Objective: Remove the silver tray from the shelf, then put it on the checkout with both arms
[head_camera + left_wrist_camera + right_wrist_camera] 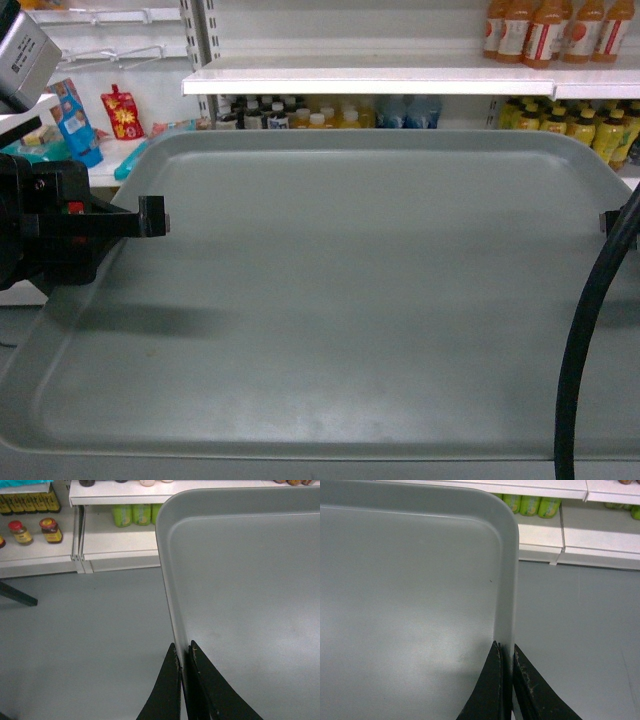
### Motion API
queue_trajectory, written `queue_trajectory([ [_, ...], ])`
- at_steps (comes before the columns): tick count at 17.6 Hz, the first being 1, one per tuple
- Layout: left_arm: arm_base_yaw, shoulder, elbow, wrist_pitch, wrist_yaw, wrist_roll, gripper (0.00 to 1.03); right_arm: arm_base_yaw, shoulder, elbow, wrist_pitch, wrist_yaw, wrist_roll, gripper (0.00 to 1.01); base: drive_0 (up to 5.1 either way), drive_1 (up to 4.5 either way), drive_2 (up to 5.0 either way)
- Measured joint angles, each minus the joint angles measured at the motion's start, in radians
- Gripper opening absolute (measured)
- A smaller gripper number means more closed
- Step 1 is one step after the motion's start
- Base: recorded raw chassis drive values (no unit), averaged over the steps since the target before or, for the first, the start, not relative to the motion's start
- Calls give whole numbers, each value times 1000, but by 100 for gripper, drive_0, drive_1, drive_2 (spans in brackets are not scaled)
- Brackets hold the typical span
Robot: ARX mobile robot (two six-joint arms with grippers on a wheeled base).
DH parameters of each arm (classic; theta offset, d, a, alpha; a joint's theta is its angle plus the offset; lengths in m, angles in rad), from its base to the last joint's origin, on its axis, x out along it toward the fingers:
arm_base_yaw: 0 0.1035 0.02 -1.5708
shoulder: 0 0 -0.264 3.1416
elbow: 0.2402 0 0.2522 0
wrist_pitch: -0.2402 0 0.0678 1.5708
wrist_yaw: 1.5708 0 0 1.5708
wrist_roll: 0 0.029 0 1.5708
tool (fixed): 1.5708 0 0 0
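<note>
While the tray (350,300) fills most of the head view, it's plainly off the shelf (400,78) already: both wrist cams show bare grey floor (85,640) under its edges, w/ nothing holding it up but the two arms. So step 1 looks done.

Left claw (183,655) is clenched on the tray's left rim, one finger (167,690) outside, the other on the inner face, rim pinched btwn them. Right claw (504,652) does the same on the right rim, fingers either side of the lip. In the head view the left claw's tip sits at the tray's left edge, mid-length approx; the right one barely shows at the far right, behind a thick black cable (590,320).

Tray looks roughly level, carried in front of the robot, long sides running left-right. Beyond it: store shelves w/ drink bottles (555,28) up top, more bottles lower down.

What's left, imo: the whole 2nd half. No checkout top in any view, only a dark slanted leg (17,594) at the left wrist cam's edge, can't tell what it belongs to. Robot has yet to get the tray to the counter, lower it flat, then let go both sides. Roughly halfway, at a guess.
</note>
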Motion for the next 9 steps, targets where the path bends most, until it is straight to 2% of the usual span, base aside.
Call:
queue_trajectory([
  [9,0,0,0,1,1,0,3,0,0,0,3,0,0,3,9,-409,427],
])
